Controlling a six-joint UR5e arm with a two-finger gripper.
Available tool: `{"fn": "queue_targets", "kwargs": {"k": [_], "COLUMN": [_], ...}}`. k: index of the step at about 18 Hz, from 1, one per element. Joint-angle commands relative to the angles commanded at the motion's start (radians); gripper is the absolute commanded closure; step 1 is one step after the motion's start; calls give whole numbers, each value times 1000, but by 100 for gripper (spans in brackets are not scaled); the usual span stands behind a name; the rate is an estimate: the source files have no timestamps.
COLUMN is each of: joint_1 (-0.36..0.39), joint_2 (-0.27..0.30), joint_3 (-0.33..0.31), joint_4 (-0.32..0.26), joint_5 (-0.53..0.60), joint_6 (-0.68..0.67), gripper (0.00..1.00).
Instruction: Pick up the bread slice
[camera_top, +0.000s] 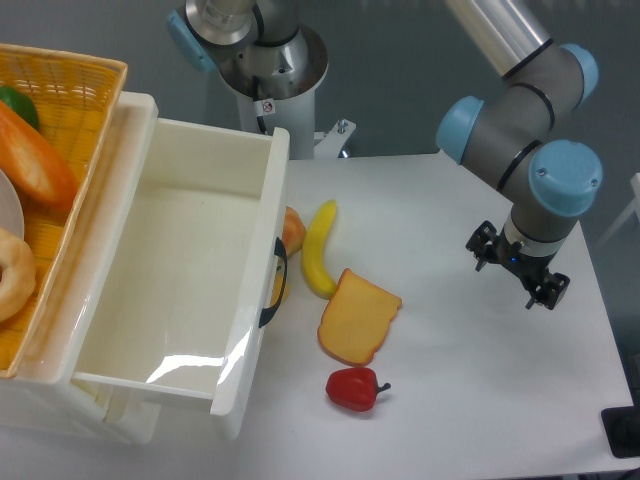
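Observation:
The bread slice (358, 318) lies flat on the white table, yellow-orange with a darker crust edge, just right of the white bin. My gripper (517, 268) hangs under the arm's wrist at the right side of the table, well to the right of the bread slice and apart from it. It points down and its two black fingers show below the wrist, standing wide open. Nothing shows in it.
A yellow banana (320, 262) lies just above the slice and a red pepper (352, 389) just below it. An orange fruit (292, 232) sits against the white bin (170, 290). A wicker basket (70, 90) at far left holds a long orange loaf (35, 165) and a bagel (12, 275).

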Motion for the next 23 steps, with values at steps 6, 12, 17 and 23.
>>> {"fn": "queue_targets", "kwargs": {"k": [6, 12, 17, 23], "joint_1": [-5, -9, -48, -144], "joint_2": [29, 55, 87, 124], "joint_3": [-50, -121, -169, -229], "joint_4": [5, 48, 43, 41], "joint_5": [-12, -118, -115, -121], "joint_6": [-28, -57, -150, -311], "gripper": [0, 0, 0, 0]}}
